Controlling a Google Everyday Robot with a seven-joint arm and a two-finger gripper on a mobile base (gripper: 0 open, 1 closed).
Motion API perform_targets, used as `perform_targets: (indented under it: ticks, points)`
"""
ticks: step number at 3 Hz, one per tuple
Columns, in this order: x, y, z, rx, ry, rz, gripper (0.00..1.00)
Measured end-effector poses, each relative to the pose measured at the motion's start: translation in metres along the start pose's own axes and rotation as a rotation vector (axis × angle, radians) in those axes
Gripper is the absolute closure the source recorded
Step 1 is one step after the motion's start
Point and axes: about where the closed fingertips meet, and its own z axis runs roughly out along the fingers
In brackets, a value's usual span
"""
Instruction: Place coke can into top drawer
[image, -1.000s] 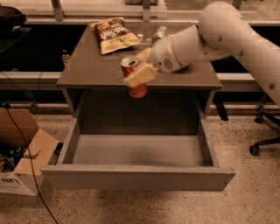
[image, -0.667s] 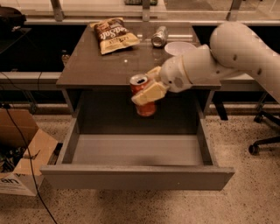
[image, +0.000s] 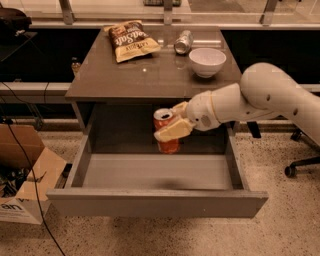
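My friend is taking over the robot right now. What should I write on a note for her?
Gripper: shut on the coke can, just below the front edge of the grey table.
Coke can: upright, held over the open top drawer, seemingly not touching its floor.
Done: drawer open, can grasped and off the table.
Left: lower the can onto the drawer floor, let go, pull the arm out.
Leave alone: chip bag, silver can, white bowl on the table.

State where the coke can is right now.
In the camera view the coke can is mid-frame, gripped by the tool, hanging over the rear of the open top drawer, just below the front edge of the table.
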Motion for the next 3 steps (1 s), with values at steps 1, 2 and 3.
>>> perform_targets:
  ticks: [1,2,3]
  points:
    - [0.019,-0.009,0.008,0.013,0.009,0.013,1.0]
    - [0.041,-0.021,0.021,0.007,-0.007,0.01,1.0]
    - [0.067,-0.029,0.035,-0.004,-0.006,0.007,0.81]
